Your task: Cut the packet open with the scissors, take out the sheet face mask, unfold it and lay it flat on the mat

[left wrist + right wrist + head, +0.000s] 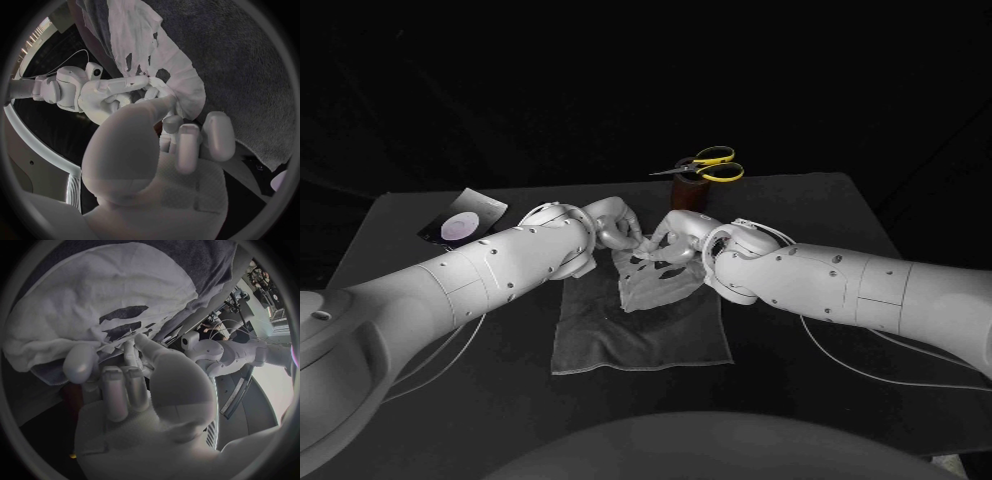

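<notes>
The white sheet face mask (651,281) hangs partly unfolded over the far end of the grey mat (640,341), its eye and mouth holes showing. My left hand (609,226) pinches its upper edge from the left. My right hand (684,233) pinches that edge from the right, close beside the left hand. In the left wrist view my left hand (182,136) grips the mask (170,65) next to the right hand (114,93), with the mat (250,75) beneath. In the right wrist view my right hand (125,381) holds the crumpled mask (94,305).
The yellow-handled scissors (705,166) lie on a brown holder (689,191) at the back of the table, just behind my hands. The dark opened packet (462,226) lies at the back left. Cables run under both arms.
</notes>
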You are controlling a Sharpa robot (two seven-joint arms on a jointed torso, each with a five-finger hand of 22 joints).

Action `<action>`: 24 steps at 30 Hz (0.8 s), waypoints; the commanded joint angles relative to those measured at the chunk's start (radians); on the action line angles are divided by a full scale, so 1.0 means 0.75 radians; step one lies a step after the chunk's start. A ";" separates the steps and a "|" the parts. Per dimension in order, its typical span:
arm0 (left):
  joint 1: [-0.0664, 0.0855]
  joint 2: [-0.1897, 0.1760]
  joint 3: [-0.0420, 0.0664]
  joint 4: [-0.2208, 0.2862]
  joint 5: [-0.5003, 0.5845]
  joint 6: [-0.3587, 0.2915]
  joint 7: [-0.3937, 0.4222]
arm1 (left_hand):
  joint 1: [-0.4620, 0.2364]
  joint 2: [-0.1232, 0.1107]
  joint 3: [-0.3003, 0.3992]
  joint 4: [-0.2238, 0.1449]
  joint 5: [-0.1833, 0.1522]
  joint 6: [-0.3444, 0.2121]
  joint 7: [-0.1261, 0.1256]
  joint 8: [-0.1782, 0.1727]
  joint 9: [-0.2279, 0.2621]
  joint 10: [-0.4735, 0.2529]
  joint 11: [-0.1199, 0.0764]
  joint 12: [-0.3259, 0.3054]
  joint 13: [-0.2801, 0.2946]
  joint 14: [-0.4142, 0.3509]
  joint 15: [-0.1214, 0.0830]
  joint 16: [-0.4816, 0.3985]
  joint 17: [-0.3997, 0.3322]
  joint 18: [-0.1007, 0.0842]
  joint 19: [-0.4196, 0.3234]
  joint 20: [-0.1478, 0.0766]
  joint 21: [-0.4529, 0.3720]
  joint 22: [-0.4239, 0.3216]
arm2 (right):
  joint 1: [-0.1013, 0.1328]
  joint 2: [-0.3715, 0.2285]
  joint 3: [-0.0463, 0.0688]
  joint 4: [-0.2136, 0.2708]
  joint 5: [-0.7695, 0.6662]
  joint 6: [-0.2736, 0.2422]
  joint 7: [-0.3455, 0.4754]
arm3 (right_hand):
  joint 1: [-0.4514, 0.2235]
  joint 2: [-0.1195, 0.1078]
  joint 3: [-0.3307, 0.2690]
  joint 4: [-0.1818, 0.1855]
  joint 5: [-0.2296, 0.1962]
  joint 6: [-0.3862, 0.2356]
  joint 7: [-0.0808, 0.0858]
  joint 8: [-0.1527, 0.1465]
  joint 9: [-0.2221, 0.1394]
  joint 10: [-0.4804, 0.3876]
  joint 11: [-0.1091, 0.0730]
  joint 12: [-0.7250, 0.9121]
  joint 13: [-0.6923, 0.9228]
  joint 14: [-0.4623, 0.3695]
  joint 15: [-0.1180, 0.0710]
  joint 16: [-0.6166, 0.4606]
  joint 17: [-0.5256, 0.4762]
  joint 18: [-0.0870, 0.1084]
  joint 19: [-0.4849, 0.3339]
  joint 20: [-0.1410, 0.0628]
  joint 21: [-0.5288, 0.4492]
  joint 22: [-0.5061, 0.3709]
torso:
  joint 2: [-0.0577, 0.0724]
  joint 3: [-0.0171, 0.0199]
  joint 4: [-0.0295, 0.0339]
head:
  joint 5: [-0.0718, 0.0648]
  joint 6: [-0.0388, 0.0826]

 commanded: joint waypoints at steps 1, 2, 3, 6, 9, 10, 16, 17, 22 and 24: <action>0.002 0.001 0.001 0.004 -0.008 0.019 -0.009 | -0.013 0.001 0.002 -0.008 0.003 -0.006 0.004 -0.003 -0.002 -0.010 0.000 0.002 0.001 0.057 -0.001 0.005 0.160 0.001 0.003 0.000 0.004 0.004 | -0.003 -0.005 -0.001 0.007 -0.019 0.036 -0.013 | 0.017 0.000 -0.006 -0.005 -0.005 0.003 -0.001 -0.003 -0.002 0.139 0.006 0.004 0.350 0.139 0.006 0.004 0.350 0.012 -0.005 0.001 -0.004 0.150 | 0.000 0.0000 -0.0001 | 0.001 0.000; 0.002 0.000 0.001 0.004 -0.008 0.020 -0.009 | -0.013 0.001 0.002 -0.008 0.003 -0.006 0.004 -0.003 -0.002 -0.010 0.000 0.002 0.001 0.057 -0.001 0.005 0.160 0.001 0.003 0.000 0.004 0.004 | -0.004 -0.008 -0.001 0.012 -0.020 0.032 -0.011 | 0.017 0.000 -0.006 -0.005 -0.005 0.003 -0.001 -0.003 -0.002 0.139 0.006 0.004 0.350 0.139 0.006 0.004 0.350 0.012 -0.005 0.001 -0.004 0.150 | 0.001 0.0001 -0.0004 | 0.002 0.000; 0.002 0.000 0.001 0.004 -0.008 0.020 -0.010 | -0.013 0.001 0.002 -0.008 0.003 -0.006 0.004 -0.003 -0.002 -0.010 0.000 0.002 0.001 0.057 -0.001 0.005 0.160 0.001 0.003 0.000 0.004 0.004 | -0.005 -0.013 -0.001 0.018 -0.023 0.027 -0.010 | 0.026 0.004 -0.007 -0.009 -0.005 0.009 -0.002 -0.002 -0.002 0.139 0.005 0.004 0.350 0.139 0.006 0.004 0.350 0.012 -0.004 0.001 -0.002 0.150 | 0.000 0.0001 -0.0007 | 0.003 0.000; 0.002 -0.001 0.001 0.002 -0.008 0.021 -0.011 | -0.013 0.002 0.002 -0.009 0.003 -0.005 0.004 -0.003 -0.002 -0.009 0.001 0.003 0.003 0.057 -0.001 0.005 0.160 0.001 0.003 0.000 0.004 0.003 | -0.007 -0.023 -0.001 0.034 -0.033 0.017 -0.005 | 0.039 0.009 -0.009 -0.014 -0.005 0.022 -0.006 0.000 -0.002 0.139 0.003 0.004 0.350 0.139 0.004 0.004 0.350 0.012 -0.002 0.001 0.003 0.152 | 0.000 0.0005 -0.0010 | 0.005 0.000; 0.002 -0.001 0.001 -0.001 -0.008 0.021 -0.013 | -0.013 0.002 0.002 -0.009 0.003 -0.005 0.004 -0.003 -0.002 -0.009 0.001 0.003 0.003 0.057 -0.001 0.005 0.160 0.001 0.003 0.000 0.004 0.003 | -0.009 -0.029 -0.001 0.047 -0.044 0.009 -0.001 | 0.057 0.020 -0.007 -0.022 -0.005 0.041 -0.013 0.006 -0.001 0.139 -0.003 0.004 0.350 0.139 0.001 0.004 0.350 0.012 -0.001 -0.001 0.004 0.152 | 0.000 0.0012 -0.0010 | 0.005 0.000; 0.002 -0.001 0.001 -0.001 -0.008 0.021 -0.014 | -0.013 0.002 0.002 -0.009 0.003 -0.005 0.004 -0.003 -0.002 -0.009 0.001 0.003 0.003 0.057 -0.001 0.005 0.160 0.001 0.003 0.000 0.004 0.003 | -0.010 -0.031 -0.001 0.051 -0.048 0.004 0.001 | 0.060 0.021 -0.007 -0.024 -0.005 0.045 -0.014 0.007 -0.001 0.139 -0.004 0.004 0.350 0.139 0.000 0.004 0.350 0.012 0.000 -0.002 0.007 0.153 | 0.000 0.0010 -0.0010 | 0.004 0.000; 0.002 0.001 0.001 -0.003 -0.009 0.024 -0.016 | -0.013 0.002 0.002 -0.009 0.003 -0.005 0.004 -0.003 -0.002 -0.009 0.001 0.003 0.003 0.057 -0.001 0.005 0.160 0.001 0.003 0.000 0.004 0.003 | -0.012 -0.036 -0.001 0.066 -0.080 -0.029 0.018 | 0.096 0.046 0.002 -0.044 -0.005 0.085 -0.028 0.019 0.001 0.139 -0.016 0.004 0.350 0.139 -0.010 0.004 0.350 0.010 0.005 -0.009 0.018 0.156 | 0.001 0.0012 0.0001 | 0.004 0.000; 0.002 0.001 0.001 -0.003 -0.009 0.025 -0.017 | -0.014 0.003 0.002 -0.009 0.003 -0.004 0.004 -0.003 -0.003 -0.009 0.001 0.003 0.004 0.057 0.000 0.005 0.160 0.001 0.002 0.001 0.003 0.002 | -0.012 -0.037 -0.001 0.067 -0.086 -0.033 0.020 | 0.104 0.054 0.005 -0.047 -0.005 0.097 -0.033 0.024 0.002 0.139 -0.020 0.004 0.350 0.139 -0.012 0.004 0.350 0.010 0.006 -0.011 0.021 0.157 | 0.001 0.0011 -0.0001 | 0.004 0.000; 0.002 0.003 0.001 -0.005 -0.009 0.026 -0.017 | -0.014 0.003 0.002 -0.009 0.003 -0.004 0.004 -0.003 -0.003 -0.009 0.001 0.003 0.004 0.057 0.000 0.005 0.160 0.001 0.002 0.001 0.003 0.002 | -0.013 -0.038 -0.001 0.067 -0.112 -0.048 0.024 | 0.146 0.092 0.022 -0.072 -0.005 0.148 -0.057 0.053 0.017 0.139 -0.040 0.004 0.350 0.139 -0.029 0.004 0.350 0.009 0.011 -0.022 0.029 0.160 | 0.000 0.0003 -0.0009 | 0.003 0.000; 0.002 0.004 0.001 -0.006 -0.009 0.027 -0.018 | -0.014 0.003 0.002 -0.009 0.003 -0.004 0.004 -0.003 -0.003 -0.009 0.001 0.003 0.004 0.057 0.000 0.005 0.160 0.001 0.002 0.001 0.003 0.002 | -0.014 -0.040 -0.001 0.067 -0.121 -0.060 0.026 | 0.154 0.100 0.028 -0.081 -0.005 0.159 -0.060 0.064 0.025 0.139 -0.044 0.004 0.350 0.139 -0.033 0.004 0.350 0.007 0.014 -0.027 0.036 0.162 | 0.000 0.0001 -0.0007 | 0.004 0.000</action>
